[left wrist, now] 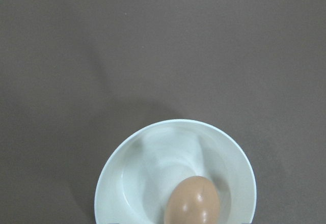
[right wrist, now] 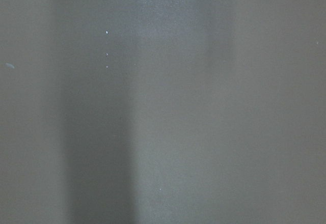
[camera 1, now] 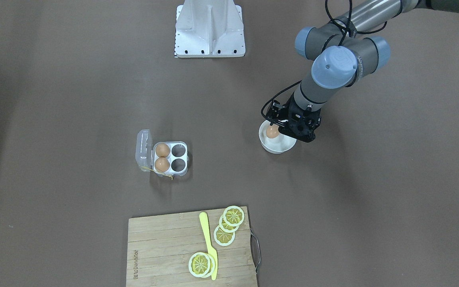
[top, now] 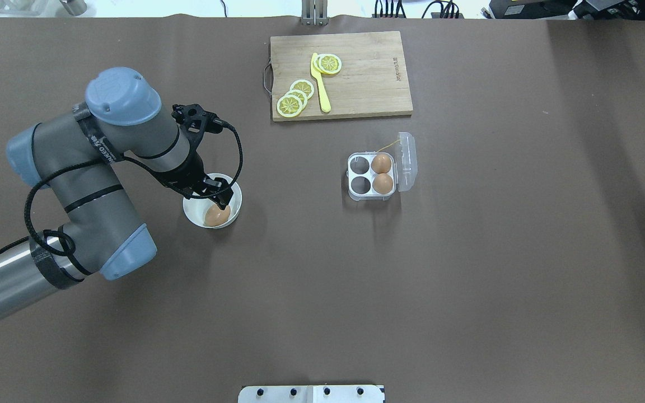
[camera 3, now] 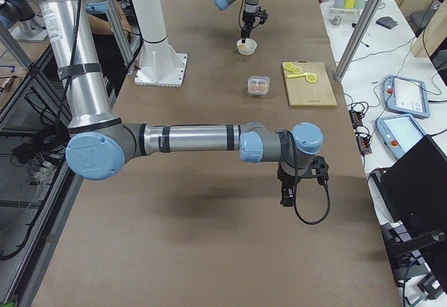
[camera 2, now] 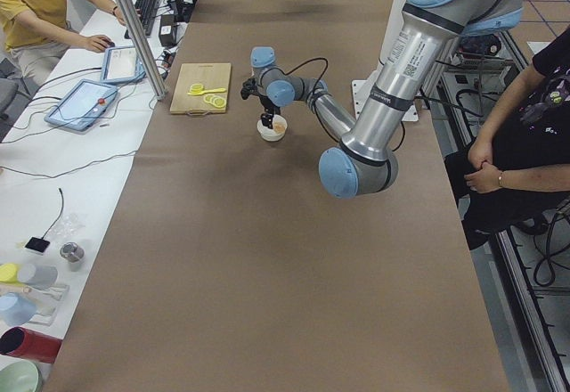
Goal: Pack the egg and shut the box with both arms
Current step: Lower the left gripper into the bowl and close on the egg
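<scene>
One orange-brown egg [top: 216, 216] lies in the white bowl [top: 191, 211], on the side nearest the robot. It fills the bottom of the left wrist view [left wrist: 192, 202]. My left gripper [top: 219, 202] hangs over the bowl, its jaws apart about the egg; one fingertip [top: 225, 208] is right at the egg. The clear four-cell box [top: 372, 174] stands open at mid-table, lid [top: 407, 162] folded out. Two eggs [top: 382, 173] fill its cells next to the lid; the two other cells are empty. My right gripper [camera 3: 286, 199] shows only in the exterior right view; it is open.
A wooden cutting board [top: 367, 84] with lemon slices [top: 294, 101] and a yellow knife [top: 321, 84] lies at the far edge, beyond the box. A white pedestal [camera 1: 209, 30] stands at the robot's side. The right wrist view shows only bare brown table.
</scene>
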